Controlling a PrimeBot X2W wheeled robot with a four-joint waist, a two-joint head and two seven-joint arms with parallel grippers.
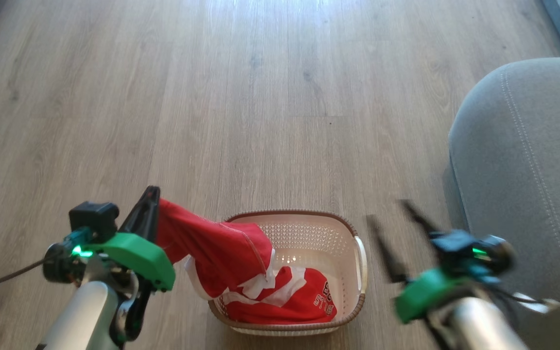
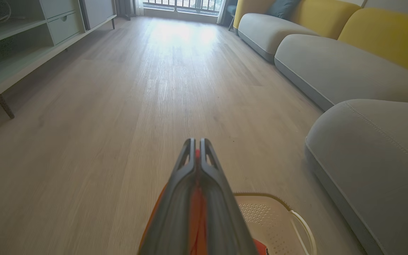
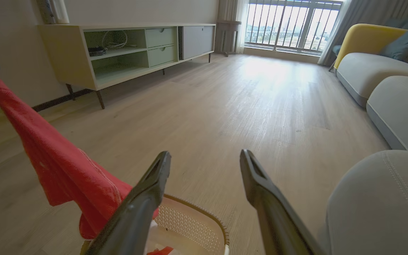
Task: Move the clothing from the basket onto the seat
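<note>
Jaws of the left gripper (image 1: 149,194) pinch the red clothing (image 1: 212,245), one end held up left of the basket (image 1: 319,233), the rest lying inside. Jaws of the right gripper (image 1: 389,211) gape empty between basket and seat (image 1: 528,155).

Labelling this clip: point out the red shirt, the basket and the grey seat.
red shirt (image 1: 212,248): head view, raised fold
basket (image 1: 309,233): head view, far wall
grey seat (image 1: 528,170): head view, cushion top

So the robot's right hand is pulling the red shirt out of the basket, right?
No, the left gripper is the one shut on the red shirt, pulling it out of the basket. The head view shows it; the right gripper is open and empty.
</note>
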